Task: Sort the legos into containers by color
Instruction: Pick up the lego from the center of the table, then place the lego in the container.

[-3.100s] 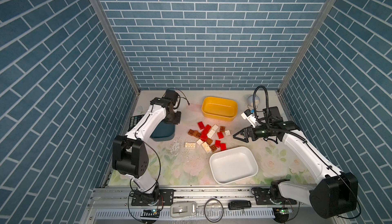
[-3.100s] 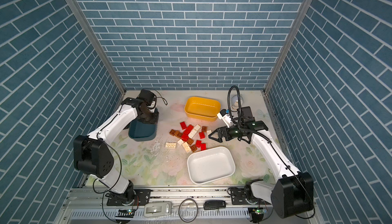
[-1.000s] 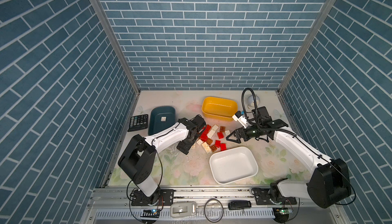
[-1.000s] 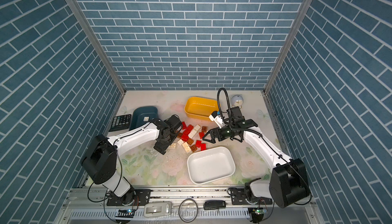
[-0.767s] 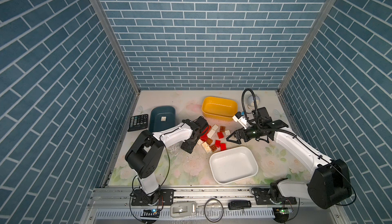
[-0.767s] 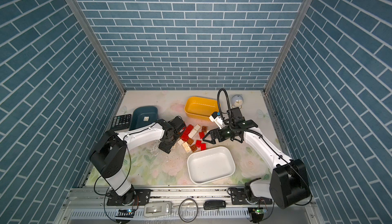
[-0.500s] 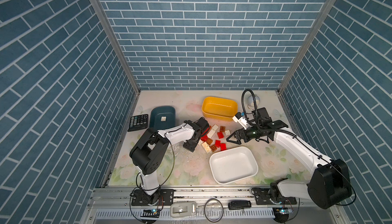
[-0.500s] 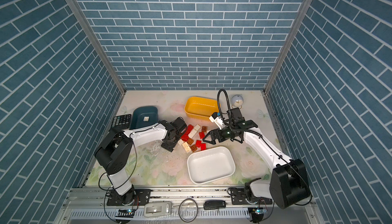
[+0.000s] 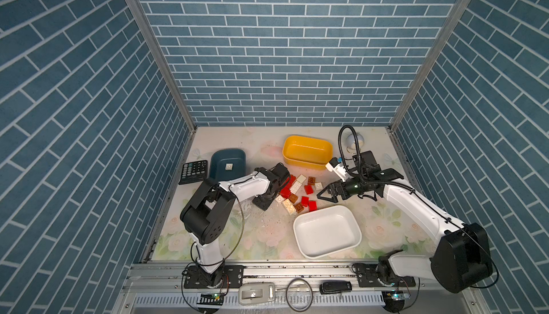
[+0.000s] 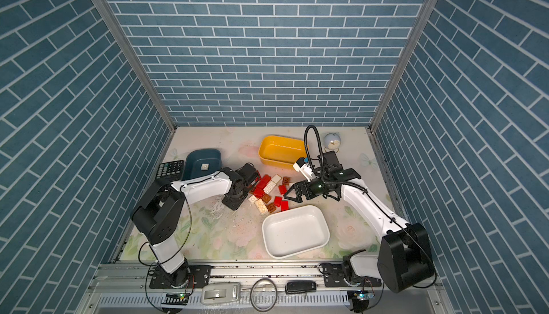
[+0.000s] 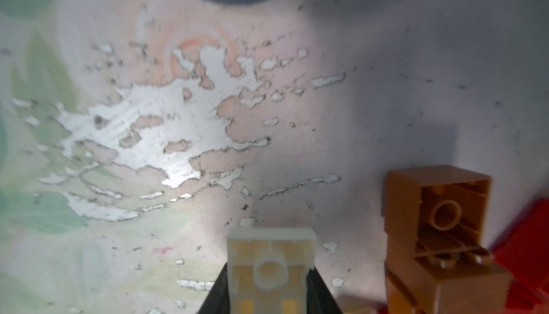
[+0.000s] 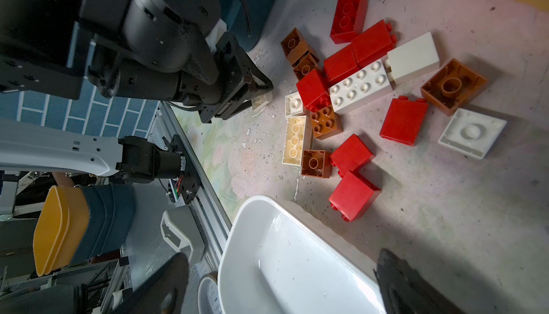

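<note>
You've one white brick [image 9: 228,166] in the teal tub [image 9: 227,154], left gripper [image 12: 258,95] clamped on a cream brick [image 11: 271,268], right gripper [image 9: 325,197] apart, pile [image 9: 297,190] unsorted.

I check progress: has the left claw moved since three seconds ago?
Yes. The left claw went from above the teal tub to the lego pile's edge, farther from the calculator, and grips a cream lego.

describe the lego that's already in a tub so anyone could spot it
Find the dark teal tub beside the black calculator at the left edge of the table. On its floor lies one small white square lego, the only brick seen inside any tub.
</note>
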`<state>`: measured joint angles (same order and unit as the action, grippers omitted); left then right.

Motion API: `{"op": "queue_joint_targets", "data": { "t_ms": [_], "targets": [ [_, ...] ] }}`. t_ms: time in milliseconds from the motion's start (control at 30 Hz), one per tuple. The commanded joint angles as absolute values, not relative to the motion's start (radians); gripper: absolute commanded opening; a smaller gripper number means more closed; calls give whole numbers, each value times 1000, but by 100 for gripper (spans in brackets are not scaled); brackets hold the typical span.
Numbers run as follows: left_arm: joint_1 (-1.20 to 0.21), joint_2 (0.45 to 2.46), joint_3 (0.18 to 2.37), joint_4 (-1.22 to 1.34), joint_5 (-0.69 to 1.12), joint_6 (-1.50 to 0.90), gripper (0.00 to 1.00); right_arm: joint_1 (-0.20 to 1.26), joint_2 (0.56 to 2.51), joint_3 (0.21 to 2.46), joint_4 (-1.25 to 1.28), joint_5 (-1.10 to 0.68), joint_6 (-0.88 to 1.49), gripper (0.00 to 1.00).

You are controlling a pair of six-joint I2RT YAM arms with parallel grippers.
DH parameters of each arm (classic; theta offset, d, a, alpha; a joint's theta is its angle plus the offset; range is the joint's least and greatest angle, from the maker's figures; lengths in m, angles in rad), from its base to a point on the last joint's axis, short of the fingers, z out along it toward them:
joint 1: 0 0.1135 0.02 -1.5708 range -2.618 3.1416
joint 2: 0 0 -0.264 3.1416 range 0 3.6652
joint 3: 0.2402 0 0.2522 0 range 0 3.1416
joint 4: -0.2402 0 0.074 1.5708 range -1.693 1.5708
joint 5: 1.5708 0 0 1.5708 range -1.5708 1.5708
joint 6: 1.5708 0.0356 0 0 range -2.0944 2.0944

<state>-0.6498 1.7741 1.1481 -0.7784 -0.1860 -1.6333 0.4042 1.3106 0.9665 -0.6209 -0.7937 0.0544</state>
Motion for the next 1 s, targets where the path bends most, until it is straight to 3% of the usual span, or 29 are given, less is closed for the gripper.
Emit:
{"op": "queue_joint_targets", "data": {
  "t_ms": [0,267,500,733,967],
  "targets": [
    [-622,1700,1231,-882,-230,-1422,26,405,1291,970,-634,-814,30,99],
    [-454,1594,1421,-1035,-266,-921,25,405,1315,1018,-624,-838,33,99],
    [-209,1696,1596,-1081,-258,-471,24,405,1327,1042,-592,-864,63,99],
    [-49,1818,1565,-990,-113,-300,24,405,1319,1048,-577,-869,89,99],
    [-1,1902,1518,-944,-144,-256,26,406,1328,1065,-595,-864,92,99]
  ]
}}
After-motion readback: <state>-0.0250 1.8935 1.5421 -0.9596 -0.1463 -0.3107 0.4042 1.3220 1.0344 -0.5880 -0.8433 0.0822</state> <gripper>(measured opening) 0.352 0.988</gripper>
